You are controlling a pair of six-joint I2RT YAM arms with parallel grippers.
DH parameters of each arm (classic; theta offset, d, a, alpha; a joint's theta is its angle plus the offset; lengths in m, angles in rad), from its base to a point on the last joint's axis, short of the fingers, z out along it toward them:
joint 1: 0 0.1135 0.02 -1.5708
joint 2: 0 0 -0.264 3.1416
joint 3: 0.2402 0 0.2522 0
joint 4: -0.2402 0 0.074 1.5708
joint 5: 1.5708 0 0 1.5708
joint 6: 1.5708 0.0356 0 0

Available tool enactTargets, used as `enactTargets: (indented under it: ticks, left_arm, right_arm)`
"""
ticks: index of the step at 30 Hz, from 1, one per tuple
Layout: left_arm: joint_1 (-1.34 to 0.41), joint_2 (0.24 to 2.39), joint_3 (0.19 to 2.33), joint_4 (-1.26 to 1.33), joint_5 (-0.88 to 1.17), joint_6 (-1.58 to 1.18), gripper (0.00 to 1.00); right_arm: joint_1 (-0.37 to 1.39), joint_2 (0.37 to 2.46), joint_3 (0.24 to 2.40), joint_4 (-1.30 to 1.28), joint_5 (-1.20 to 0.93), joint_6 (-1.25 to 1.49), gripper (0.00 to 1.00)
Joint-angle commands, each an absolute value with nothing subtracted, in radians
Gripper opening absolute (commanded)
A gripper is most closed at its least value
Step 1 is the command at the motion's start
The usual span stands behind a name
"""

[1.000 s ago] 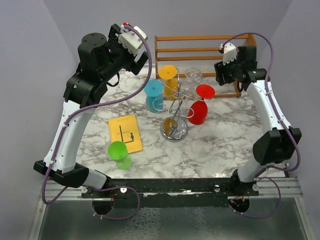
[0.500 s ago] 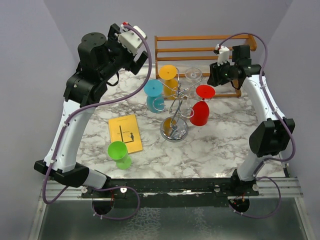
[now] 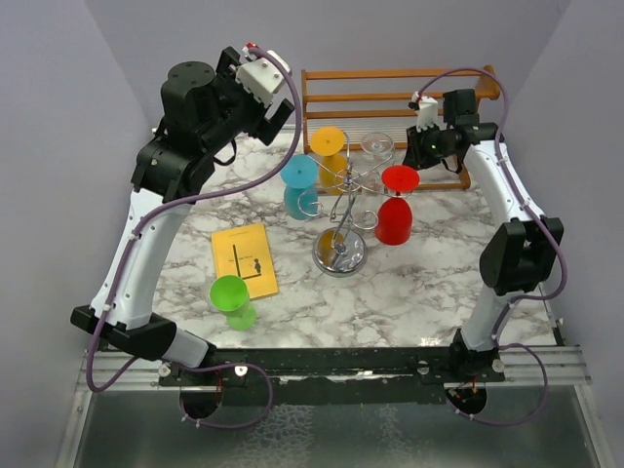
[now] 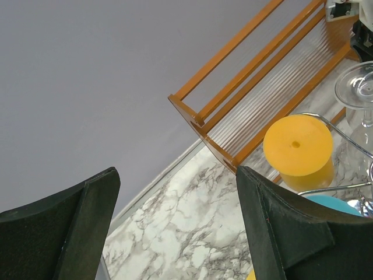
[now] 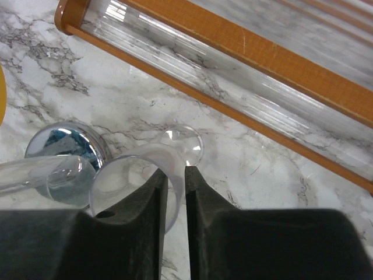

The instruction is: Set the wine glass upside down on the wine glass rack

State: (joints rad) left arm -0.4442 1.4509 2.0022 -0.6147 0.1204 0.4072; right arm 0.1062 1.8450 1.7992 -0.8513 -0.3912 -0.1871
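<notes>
**Marble Table With a Hung Rack; Right Jaws Set Narrow**

Grey-veined white marble table (image 3: 429,278) is seen enclosed by plain grey walls (image 3: 390,29). At its centre is set the silver wire wine glass rack (image 3: 338,251), a pole with curled arms on a round chrome base. Coloured glasses are hung foot-up around the pole: a blue plastic glass (image 3: 299,174) at 9 o'clock, a yellow plastic glass (image 3: 328,139) at 11 o'clock and a red plastic glass (image 3: 394,220) at 3 o'clock. The clear wine glass (image 3: 376,146) is found at 1 o'clock of the pole, foot uppermost, among the wire arms. A brown wooden slatted shelf (image 3: 380,97) is placed at 12 o'clock by the back wall. A yellow printed card (image 3: 245,258) is laid flat at 8 o'clock. A green plastic wine glass (image 3: 230,292) is seen on the marble at 7 o'clock, well apart from the rack.

The right gripper (image 5: 176,170) is held just beside the clear wine glass, at its 3 o'clock. Its jaws are seen close together, with only a slim gap left. The clear wine glass is seen in that gap, the jaws closing on it. The left gripper (image 4: 175,175) is held high at 10 o'clock, its jaws spread wide and holding nothing.
</notes>
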Motion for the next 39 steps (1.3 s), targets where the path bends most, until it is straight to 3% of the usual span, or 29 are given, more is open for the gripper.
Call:
enactTargets:
  ticks: [1, 7, 18, 23, 29, 39]
  left_arm:
    - [-0.437, 1.46, 2.031, -0.604, 0.137, 0.412, 0.84]
    - [-0.437, 1.464, 2.034, -0.608, 0.138, 0.411, 0.84]
    - [-0.437, 1.458, 2.018, -0.605, 0.132, 0.401, 0.84]
    - [-0.437, 1.457, 2.015, -0.596, 0.129, 0.386, 0.84]
    - [-0.436, 1.446, 2.009, -0.586, 0.131, 0.38, 0.84]
    - [-0.421, 1.426, 1.982, -0.563, 0.189, 0.313, 0.84]
  right_arm:
    - [0.112, 1.853, 1.838, -0.892, -0.371, -0.207, 0.14]
    - [0.11, 1.8, 1.836, -0.905, -0.275, -0.245, 0.02]
    - [0.086, 1.577, 1.746, -0.832, 0.141, -0.35, 0.01]
    - [0.035, 1.442, 1.682, -0.763, 0.236, -0.401, 0.01]
    - [0.031, 1.353, 1.717, -0.705, 0.152, -0.392, 0.01]
    - [0.031, 1.29, 1.813, -0.582, -0.232, -0.38, 0.01]
